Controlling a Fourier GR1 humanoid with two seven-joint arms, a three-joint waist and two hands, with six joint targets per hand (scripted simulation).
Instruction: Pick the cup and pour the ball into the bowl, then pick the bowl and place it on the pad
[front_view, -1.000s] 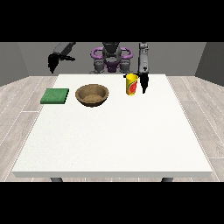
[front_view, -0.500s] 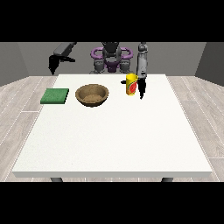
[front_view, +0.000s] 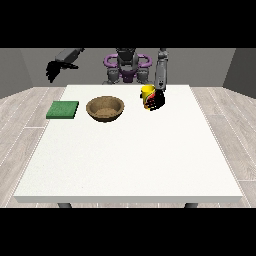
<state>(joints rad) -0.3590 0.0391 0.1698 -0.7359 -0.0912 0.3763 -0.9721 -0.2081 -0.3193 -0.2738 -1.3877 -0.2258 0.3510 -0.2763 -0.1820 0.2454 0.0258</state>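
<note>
As the hand at the view's right (front_view: 156, 100) wraps the yellow cup (front_view: 147, 93), you likely handle something light and rigid; hold mid-wall.

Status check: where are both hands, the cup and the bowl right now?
Hand at view's right closed round yellow cup. Hand at view's left raised off table, holding nothing. Brown wooden bowl beside green square pad; nothing between cup and bowl.

The hand at the view's right (front_view: 156, 100) has closed in on the yellow cup (front_view: 147, 92), fingers seemingly wrapping round its side.
</note>
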